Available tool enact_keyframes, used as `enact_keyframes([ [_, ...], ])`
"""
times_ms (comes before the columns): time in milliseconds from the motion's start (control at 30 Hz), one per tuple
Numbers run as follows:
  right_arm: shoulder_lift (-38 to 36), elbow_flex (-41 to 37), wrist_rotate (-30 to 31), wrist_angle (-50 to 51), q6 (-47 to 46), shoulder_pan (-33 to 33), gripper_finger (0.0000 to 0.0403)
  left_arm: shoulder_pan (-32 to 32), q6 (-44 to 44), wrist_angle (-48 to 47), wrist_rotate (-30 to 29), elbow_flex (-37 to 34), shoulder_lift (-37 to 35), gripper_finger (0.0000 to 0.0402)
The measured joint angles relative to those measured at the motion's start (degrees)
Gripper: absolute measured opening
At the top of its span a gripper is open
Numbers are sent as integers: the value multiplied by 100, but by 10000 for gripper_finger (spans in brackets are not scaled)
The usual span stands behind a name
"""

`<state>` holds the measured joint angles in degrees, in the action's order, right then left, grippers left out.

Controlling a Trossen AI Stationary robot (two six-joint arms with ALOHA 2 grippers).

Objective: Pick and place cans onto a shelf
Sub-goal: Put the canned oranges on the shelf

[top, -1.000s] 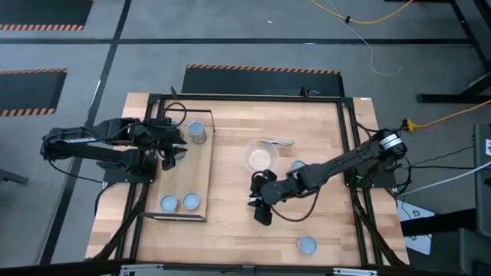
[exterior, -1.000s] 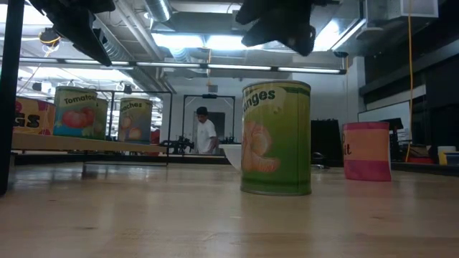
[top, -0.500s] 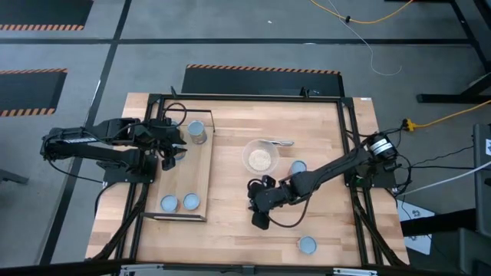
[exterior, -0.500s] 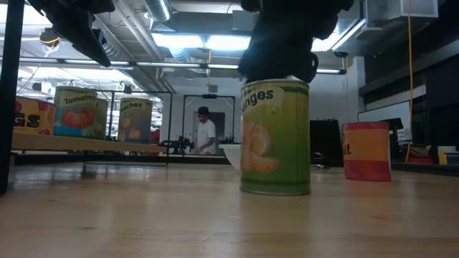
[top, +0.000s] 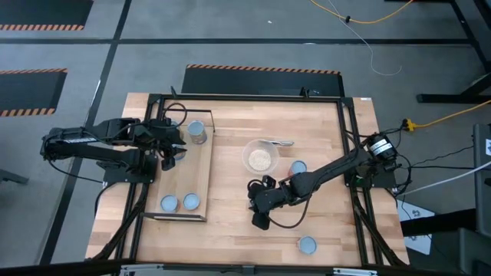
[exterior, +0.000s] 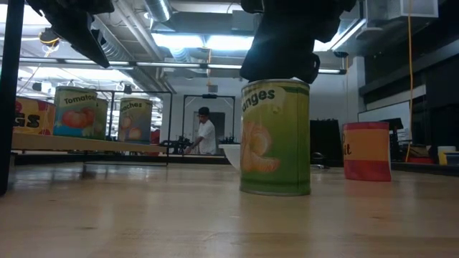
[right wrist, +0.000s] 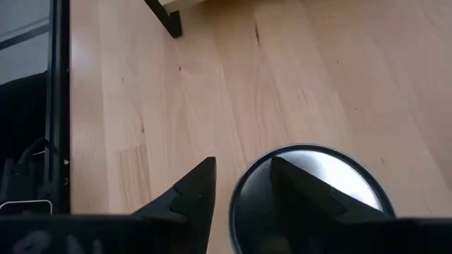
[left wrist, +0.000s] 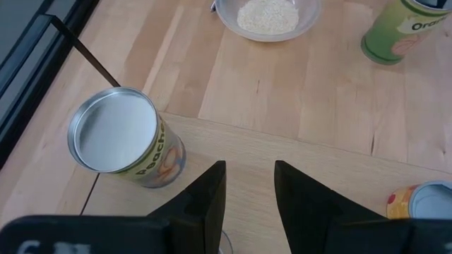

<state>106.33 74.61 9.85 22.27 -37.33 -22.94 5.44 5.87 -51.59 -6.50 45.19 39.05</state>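
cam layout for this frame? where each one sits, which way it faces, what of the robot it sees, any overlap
High: overhead, straight down; both arms, shelf, bowl of grains.
Low: tabletop height, level across; right gripper above the oranges can.
Left wrist: over the shelf, down past left gripper at the peaches can.
Right wrist: down past right gripper.
Shared: oranges can in low and left wrist views.

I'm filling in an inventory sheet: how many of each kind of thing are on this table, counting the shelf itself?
Cans: 7
Bowl of grains: 1
Utensil: 1
Shelf: 1
Total: 10
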Motion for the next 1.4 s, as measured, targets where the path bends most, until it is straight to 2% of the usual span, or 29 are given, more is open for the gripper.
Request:
enact_keyframes([
  [400,12,-9,-17,81,18,-17,135,2,-2,0,0,0,0,114],
  [1000,19,-22,-76,128,3,-22,8,2,-2,0,0,0,0,114],
  [1400,-99,-44,-69,122,92,-20,2,2,-2,0,0,0,0,114],
])
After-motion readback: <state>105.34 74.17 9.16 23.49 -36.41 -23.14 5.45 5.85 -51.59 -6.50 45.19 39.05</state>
